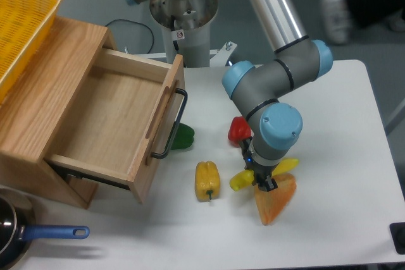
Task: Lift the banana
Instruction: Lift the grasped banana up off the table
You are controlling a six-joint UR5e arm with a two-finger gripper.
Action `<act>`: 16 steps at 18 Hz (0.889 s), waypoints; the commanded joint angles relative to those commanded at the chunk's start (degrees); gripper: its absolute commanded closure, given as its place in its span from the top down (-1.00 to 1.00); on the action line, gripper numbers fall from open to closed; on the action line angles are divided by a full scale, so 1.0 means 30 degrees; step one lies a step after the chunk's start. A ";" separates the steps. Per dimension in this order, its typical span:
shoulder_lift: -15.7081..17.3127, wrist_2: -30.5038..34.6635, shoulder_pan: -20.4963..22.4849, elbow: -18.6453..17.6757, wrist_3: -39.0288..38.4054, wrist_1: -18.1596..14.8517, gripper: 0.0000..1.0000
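A white rectangular table (335,131) fills the right and lower part of the frame. On its left side stands a light wooden cabinet (44,124) with its wide drawer (117,121) pulled open toward the centre, the drawer front carrying a black metal handle (172,124). A yellow plastic mesh basket (19,20) rests on the cabinet top in the upper left corner. The grey robot arm with light blue joint caps (272,93) comes down from the top centre and bends over the middle of the table, its wrist pointing down. Its black two-finger gripper (262,180) is closed around the middle of the long, slim, bright yellow toy banana (240,179), whose ends stick out to the left and right of the wrist, right of centre in the lower half of the frame. An orange triangular wedge (276,202) lies just below and beside the banana. A short blocky yellow bell pepper (207,180) sits just left of the banana. A red pepper (238,130) shows above the gripper, partly hidden by the arm. A green pepper (183,137) lies beside the drawer handle. A dark pan with a blue handle (54,233) sits in the lower left corner.
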 joint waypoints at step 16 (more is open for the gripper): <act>0.1758 0.0059 -0.0029 0.1263 0.2197 -0.1700 -0.45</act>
